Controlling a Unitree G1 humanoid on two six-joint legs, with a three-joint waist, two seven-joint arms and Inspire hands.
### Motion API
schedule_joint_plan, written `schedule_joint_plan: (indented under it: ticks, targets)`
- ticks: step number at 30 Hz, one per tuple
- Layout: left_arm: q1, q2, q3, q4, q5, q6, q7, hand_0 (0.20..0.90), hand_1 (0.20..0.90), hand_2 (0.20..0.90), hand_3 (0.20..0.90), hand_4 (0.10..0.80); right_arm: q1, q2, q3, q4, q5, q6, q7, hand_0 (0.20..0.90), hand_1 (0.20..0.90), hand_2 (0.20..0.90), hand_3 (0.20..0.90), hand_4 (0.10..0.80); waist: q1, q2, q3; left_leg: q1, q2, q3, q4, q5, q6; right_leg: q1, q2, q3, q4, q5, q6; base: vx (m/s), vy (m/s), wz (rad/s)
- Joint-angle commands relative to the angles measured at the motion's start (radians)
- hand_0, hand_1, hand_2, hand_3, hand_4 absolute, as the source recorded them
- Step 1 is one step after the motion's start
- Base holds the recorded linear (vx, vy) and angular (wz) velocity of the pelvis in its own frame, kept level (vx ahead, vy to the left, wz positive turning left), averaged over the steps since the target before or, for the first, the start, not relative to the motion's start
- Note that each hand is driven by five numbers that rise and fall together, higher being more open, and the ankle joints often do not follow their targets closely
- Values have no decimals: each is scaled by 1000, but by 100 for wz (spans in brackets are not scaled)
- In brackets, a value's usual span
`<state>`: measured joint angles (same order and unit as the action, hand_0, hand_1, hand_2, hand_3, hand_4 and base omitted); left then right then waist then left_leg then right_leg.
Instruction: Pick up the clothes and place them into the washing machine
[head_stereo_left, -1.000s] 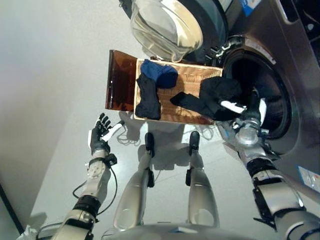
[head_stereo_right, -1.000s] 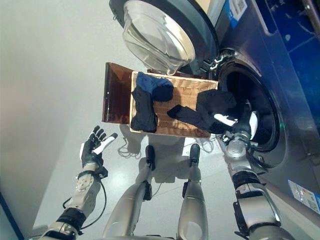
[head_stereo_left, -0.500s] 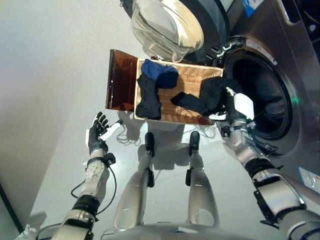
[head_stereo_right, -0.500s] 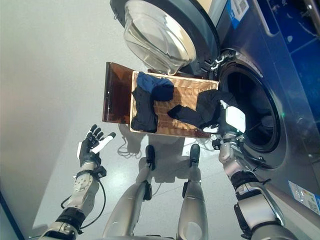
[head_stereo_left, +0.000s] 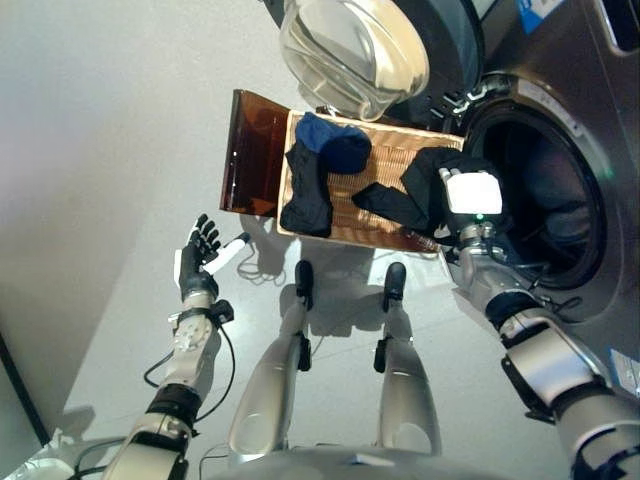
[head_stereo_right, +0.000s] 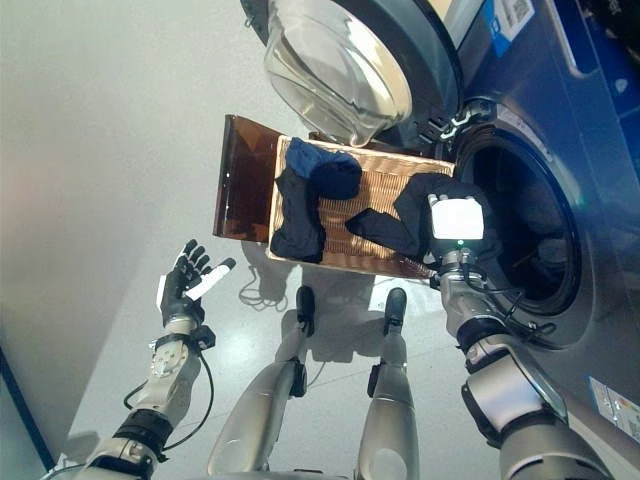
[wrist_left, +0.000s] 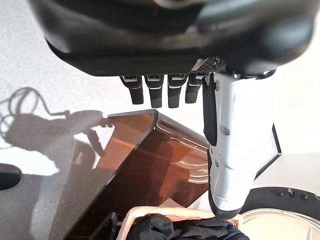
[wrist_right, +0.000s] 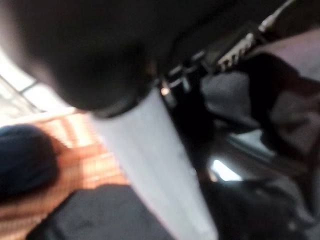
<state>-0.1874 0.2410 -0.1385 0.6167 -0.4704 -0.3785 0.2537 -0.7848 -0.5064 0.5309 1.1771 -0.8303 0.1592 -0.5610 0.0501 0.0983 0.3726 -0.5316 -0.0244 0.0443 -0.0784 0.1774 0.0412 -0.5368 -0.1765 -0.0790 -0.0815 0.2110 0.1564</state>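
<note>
Three garments are seen in the basket (head_stereo_right: 352, 262); the black garment (head_stereo_right: 400, 222) at its washer-side edge lies touching the right hand (head_stereo_right: 456, 222), whose grip cannot be told.

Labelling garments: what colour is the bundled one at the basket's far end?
Dark blue garment, clearest in the right eye view.

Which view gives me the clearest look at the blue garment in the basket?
The right eye view: the blue garment lies unobstructed at the basket's far left end. The left eye view shows it likewise. The right wrist view gives a blurred blue patch; the left wrist view shows only dark cloth.
</note>
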Motion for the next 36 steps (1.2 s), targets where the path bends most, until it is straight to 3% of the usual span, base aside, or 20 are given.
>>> schedule_joint_plan:
  ticks: [1, 19, 20, 21, 22, 23, 36]
  targets:
    - [-8, 52, -4, -100, 12, -78, 28, 900, 900, 900, 900, 800, -118, -22, 55, 37, -33, 57, -90, 900, 900, 900, 900, 800, 36, -6, -32, -37, -7, 0, 43, -48, -103, -13, 5, -26, 10, 6, -17, -1, 14, 4]
    - [-6, 84, -40, -194, 11, -73, 31, 900, 900, 900, 900, 800, -280, -33, 86, 168, 28, 98, -91, 900, 900, 900, 900, 800, 76, 17, 12, -131, -20, -14, 46, -28, -106, -94, 1, -33, 6, 23, -13, -4, 12, 3]
    - [-5, 85, -40, -197, 12, -71, 29, 900, 900, 900, 900, 800, -285, -35, 86, 171, 30, 97, -91, 529, 529, 529, 529, 535, 77, 18, 13, -135, -20, -14, 45, -27, -106, -100, 0, -34, 6, 25, -12, 0, 0, 0]
    - [-5, 85, -41, -198, 13, -70, 29, 900, 900, 900, 900, 800, -292, -33, 89, 178, 31, 97, -87, 529, 529, 529, 529, 535, 78, 19, 15, -138, -21, -14, 44, -26, -105, -105, 1, -32, 5, 27, -13, 0, 0, 0]
    - [-7, 87, -41, -198, 13, -70, 29, 900, 900, 900, 900, 800, -299, -32, 89, 180, 34, 98, -87, 233, 233, 233, 233, 324, 78, 18, 16, -142, -21, -14, 44, -26, -105, -109, 1, -30, 5, 28, -13, -14, 18, -3]
    - [-9, 87, -40, -202, 12, -71, 30, 900, 900, 900, 900, 800, -302, -32, 89, 179, 36, 98, -87, 200, 200, 200, 200, 300, 78, 19, 18, -148, -22, -13, 45, -26, -104, -114, 1, -29, 4, 29, -13, -17, 20, -4]
    - [-2, 95, -23, -209, 29, -72, 36, 900, 900, 900, 900, 800, -298, -23, 59, 159, 62, 90, -104, 200, 200, 200, 200, 300, 66, 14, 12, -164, -20, -4, 63, -36, -101, -137, 0, -17, 11, 32, -16, -6, 9, -3]
